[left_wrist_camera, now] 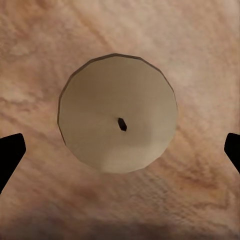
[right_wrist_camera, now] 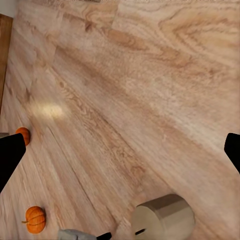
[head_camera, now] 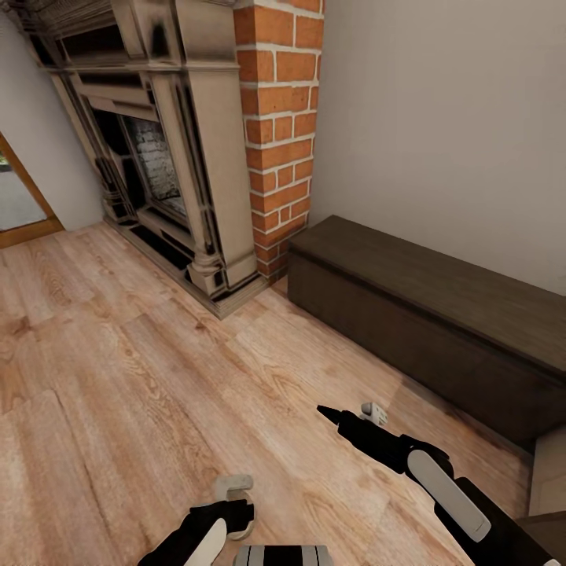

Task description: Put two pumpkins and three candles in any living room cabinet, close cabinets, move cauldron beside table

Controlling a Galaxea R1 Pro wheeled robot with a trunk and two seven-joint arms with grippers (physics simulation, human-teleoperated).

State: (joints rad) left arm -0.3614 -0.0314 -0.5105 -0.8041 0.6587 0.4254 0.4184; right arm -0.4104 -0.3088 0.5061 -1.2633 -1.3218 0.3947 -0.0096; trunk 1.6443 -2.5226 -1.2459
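Candle pickup in hand: left gripper (left_wrist_camera: 120, 150) hangs wide open over a tan candle (left_wrist_camera: 118, 113) on the floor, holding nothing. Next move should be a straight descent and closure. Right gripper (right_wrist_camera: 120, 150) is also open and empty.

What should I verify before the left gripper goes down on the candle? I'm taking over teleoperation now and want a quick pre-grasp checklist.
1. Candle centred between the left gripper fingertips, left wrist view: ok.
2. Left jaws spread wider than the candle: ok.
3. Candle upright on the wooden floor, wick up: ok.
4. Right gripper away from the left gripper's grasp spot: ok.
5. Cabinet open to receive the candle: not ok, its front looks closed.
6. Left gripper's height above the candle: cannot tell.
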